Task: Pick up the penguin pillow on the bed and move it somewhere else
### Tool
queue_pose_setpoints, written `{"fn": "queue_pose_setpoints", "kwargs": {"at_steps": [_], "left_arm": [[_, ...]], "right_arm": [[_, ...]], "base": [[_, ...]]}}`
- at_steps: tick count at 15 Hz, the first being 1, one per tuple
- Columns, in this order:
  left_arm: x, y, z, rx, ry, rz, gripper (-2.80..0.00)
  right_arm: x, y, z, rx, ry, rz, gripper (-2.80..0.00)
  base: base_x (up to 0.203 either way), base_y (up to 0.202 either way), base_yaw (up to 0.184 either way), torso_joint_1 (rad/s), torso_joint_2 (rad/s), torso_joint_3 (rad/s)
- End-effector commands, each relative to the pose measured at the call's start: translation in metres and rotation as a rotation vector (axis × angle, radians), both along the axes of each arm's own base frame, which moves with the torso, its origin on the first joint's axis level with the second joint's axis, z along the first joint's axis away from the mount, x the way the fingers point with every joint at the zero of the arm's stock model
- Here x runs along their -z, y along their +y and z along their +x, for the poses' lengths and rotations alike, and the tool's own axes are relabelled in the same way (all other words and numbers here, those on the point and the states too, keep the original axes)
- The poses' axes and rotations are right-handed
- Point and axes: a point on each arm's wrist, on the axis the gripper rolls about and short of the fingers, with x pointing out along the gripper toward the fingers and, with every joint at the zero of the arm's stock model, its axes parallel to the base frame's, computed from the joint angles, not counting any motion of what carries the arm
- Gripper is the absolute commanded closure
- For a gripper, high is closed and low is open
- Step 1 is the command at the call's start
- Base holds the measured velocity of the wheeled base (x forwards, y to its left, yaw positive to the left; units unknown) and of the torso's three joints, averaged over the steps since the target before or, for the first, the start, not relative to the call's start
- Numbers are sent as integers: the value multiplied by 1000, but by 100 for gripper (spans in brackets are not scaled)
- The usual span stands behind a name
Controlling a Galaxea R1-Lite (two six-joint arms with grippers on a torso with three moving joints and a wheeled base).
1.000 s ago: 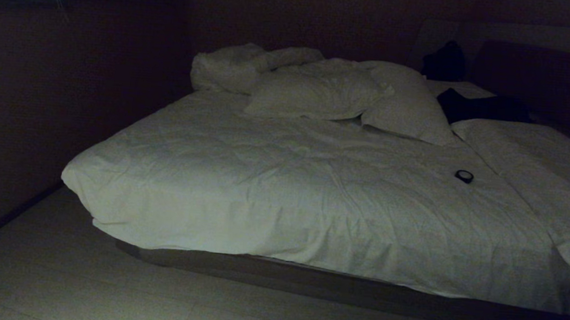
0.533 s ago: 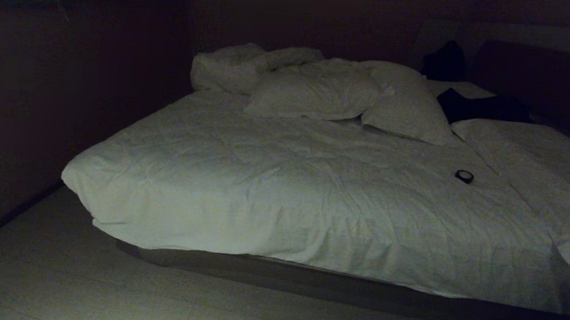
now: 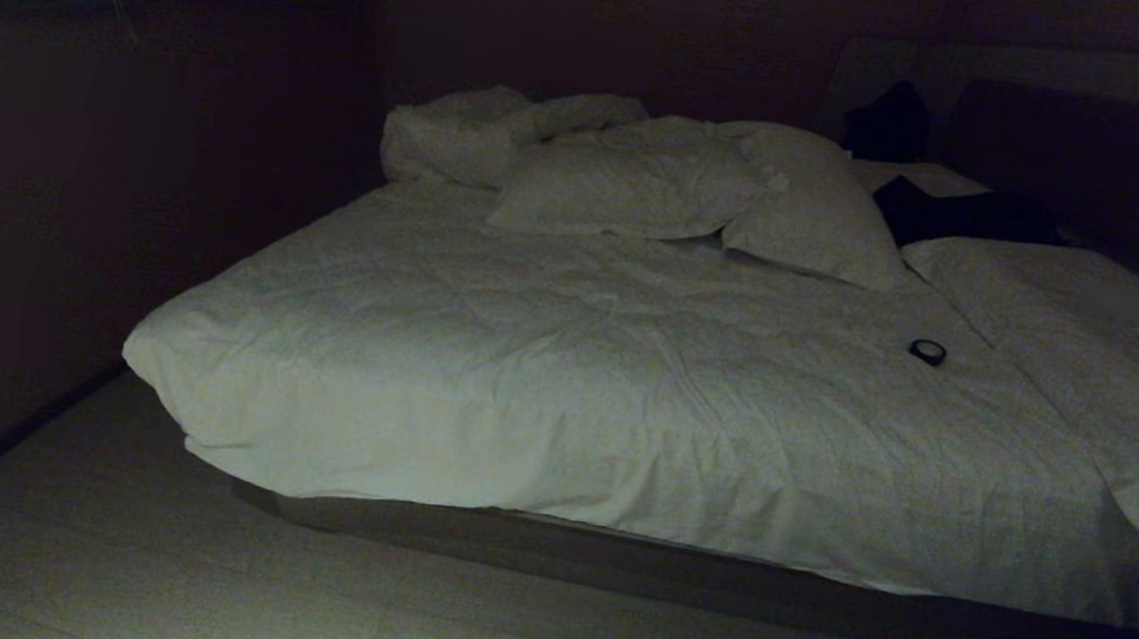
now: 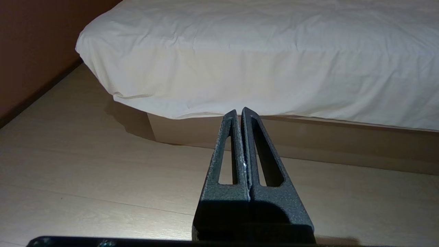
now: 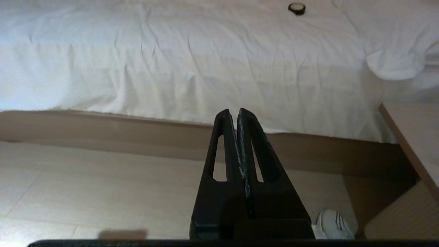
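Head view shows the bed [image 3: 565, 379] with white pillows [image 3: 639, 189] at its far end. My left gripper [image 4: 239, 111] and right gripper [image 5: 232, 111] hang near the floor [image 4: 85, 171], both pressed closed, empty.

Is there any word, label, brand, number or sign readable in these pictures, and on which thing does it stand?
None can be read.
Wrinkled white duvet bed: no print visible.
Plain white pillows: no print visible.
Small dark round ring-shaped object: too small to tell.
White shoe with dark stripes: stripes only, no lettering.

Wrinkled white cloth covers the bed [image 3: 565, 389]; matt wood-look floor [image 4: 85, 171]; rough, speckled dark left hand [image 4: 239, 113].
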Motion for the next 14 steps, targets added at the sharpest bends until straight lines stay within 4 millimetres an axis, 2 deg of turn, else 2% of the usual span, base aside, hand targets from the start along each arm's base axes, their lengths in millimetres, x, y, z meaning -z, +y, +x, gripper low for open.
{"fn": "queue_pose_setpoints", "kwargs": {"at_steps": [1, 14], "left_arm": [[0, 0, 0, -1, 1, 0, 0], [0, 0, 0, -1, 1, 0, 0]], "right_arm": [[-1, 0, 0, 0, -10, 3, 0], [-1, 0, 0, -2, -12, 11, 0]], "base": [[0, 0, 0, 0, 0, 0], [0, 0, 0, 0, 0, 0]]}}
